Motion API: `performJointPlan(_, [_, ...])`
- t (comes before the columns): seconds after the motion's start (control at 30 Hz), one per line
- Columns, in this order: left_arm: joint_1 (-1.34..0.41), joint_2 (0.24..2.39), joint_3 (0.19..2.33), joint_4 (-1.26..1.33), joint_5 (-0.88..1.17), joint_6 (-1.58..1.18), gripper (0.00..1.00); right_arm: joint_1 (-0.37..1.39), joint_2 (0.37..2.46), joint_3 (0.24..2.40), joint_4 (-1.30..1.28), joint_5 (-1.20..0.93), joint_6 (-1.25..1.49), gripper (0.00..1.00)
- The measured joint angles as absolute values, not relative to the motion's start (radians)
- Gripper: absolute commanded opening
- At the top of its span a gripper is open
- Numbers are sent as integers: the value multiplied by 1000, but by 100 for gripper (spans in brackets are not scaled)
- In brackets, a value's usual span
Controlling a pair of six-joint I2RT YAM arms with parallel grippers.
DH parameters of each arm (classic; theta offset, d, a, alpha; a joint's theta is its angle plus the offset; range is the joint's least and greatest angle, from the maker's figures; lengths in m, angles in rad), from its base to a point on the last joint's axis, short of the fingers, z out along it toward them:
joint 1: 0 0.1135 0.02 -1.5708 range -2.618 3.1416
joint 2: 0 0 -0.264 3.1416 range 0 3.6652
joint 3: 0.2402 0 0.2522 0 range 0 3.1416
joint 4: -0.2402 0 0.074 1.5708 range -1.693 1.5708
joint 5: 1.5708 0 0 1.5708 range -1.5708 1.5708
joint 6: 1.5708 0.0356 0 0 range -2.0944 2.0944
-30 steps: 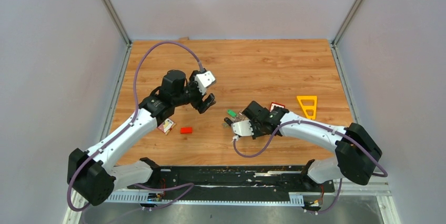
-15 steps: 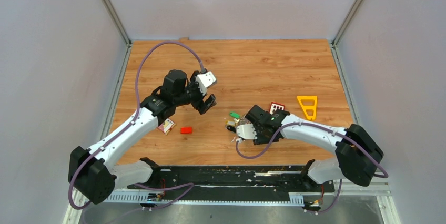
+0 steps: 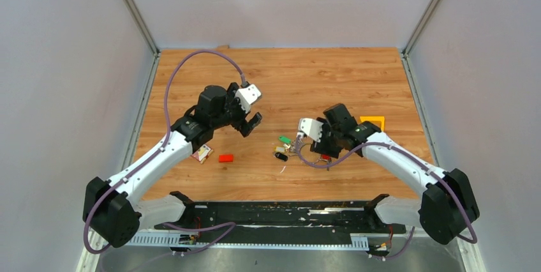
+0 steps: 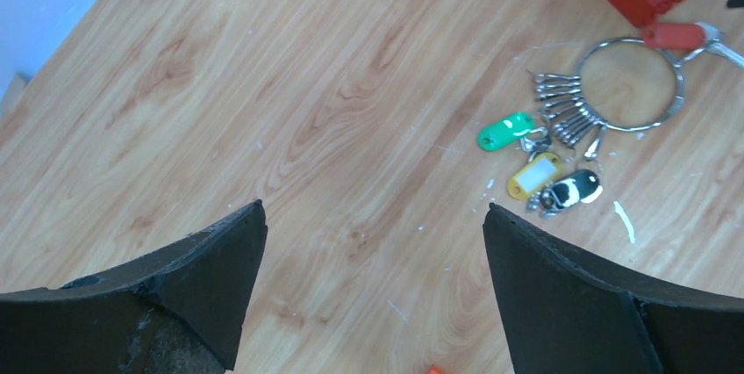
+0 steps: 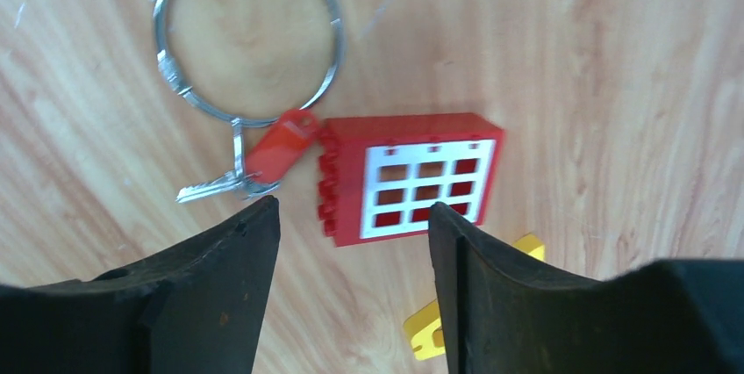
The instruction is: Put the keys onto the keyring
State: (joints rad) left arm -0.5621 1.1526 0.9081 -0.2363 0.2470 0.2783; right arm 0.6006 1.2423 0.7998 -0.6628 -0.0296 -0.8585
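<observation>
On the wooden table [image 3: 306, 80], between the two arms, the keyring [image 4: 678, 84] lies flat with a bunch of silver keys [image 4: 566, 111] threaded on one side. The green-headed key [image 4: 506, 131], the yellow-headed key [image 4: 537, 176] and the black-headed key [image 4: 575, 190] lie just beside this bunch, and I cannot tell if they hang on the ring. The red-headed key [image 5: 281, 146] touches the ring and also the red block with white squares [image 5: 412, 176]. The right gripper [image 5: 351, 212] hovers above them, jaws apart and nothing between. The left gripper [image 4: 373, 216] hovers over bare wood, jaws wide apart and also empty. I think the danger is that the right fingers come down on the block instead of the key. They may also slide off the thin flat wire and push the ring, so that the keys scatter.
</observation>
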Motion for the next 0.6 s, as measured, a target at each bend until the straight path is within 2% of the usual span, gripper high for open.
performJointPlan(0.07, [-562,1152,894,-213,205,279,100,557,1231,819,-636,-60,-837,77])
performJointPlan(0.13, [-562,1152,877,-187,159,281,100,512,1230,853,-612,-90,-816,92])
performJointPlan(0.2, [-559,1152,862,-162,115,284,100,476,1230,888,-599,-113,-794,99])
performJointPlan(0.6, [-392,1152,779,-5,30,221,100,334,1232,968,-526,-150,-628,100])
